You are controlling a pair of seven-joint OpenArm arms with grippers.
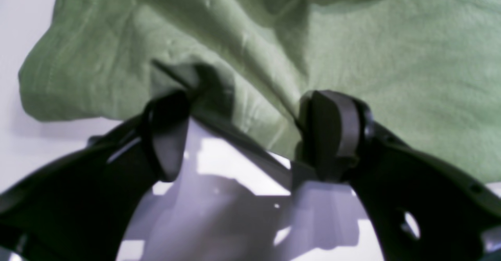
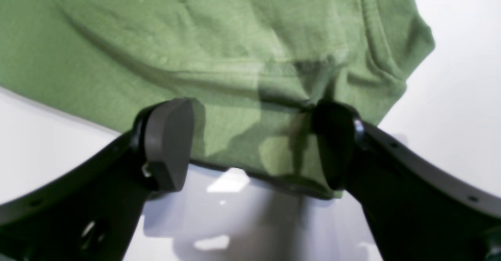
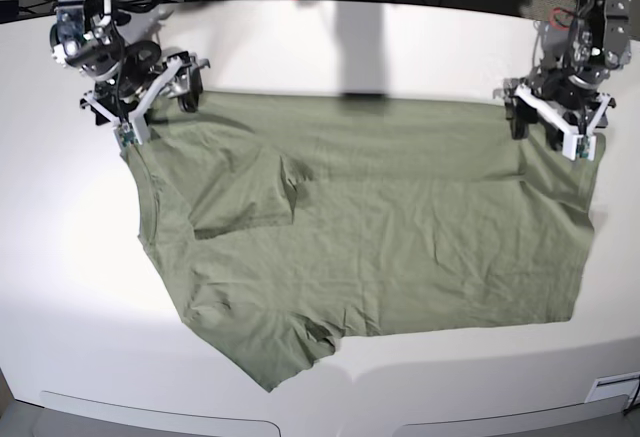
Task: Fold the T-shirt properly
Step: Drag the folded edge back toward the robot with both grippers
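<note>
White table (image 3: 60, 257): both arms' jaws gape over T-shirt (image 3: 400, 247) corners.

One green T-shirt (image 3: 380, 227) lies spread on one white table (image 3: 60, 277); two robot arms reach in at the far edge, each ending in one gripper, the left gripper (image 3: 548, 122) and the right gripper (image 3: 155, 92); each gripper has two fingers
</note>
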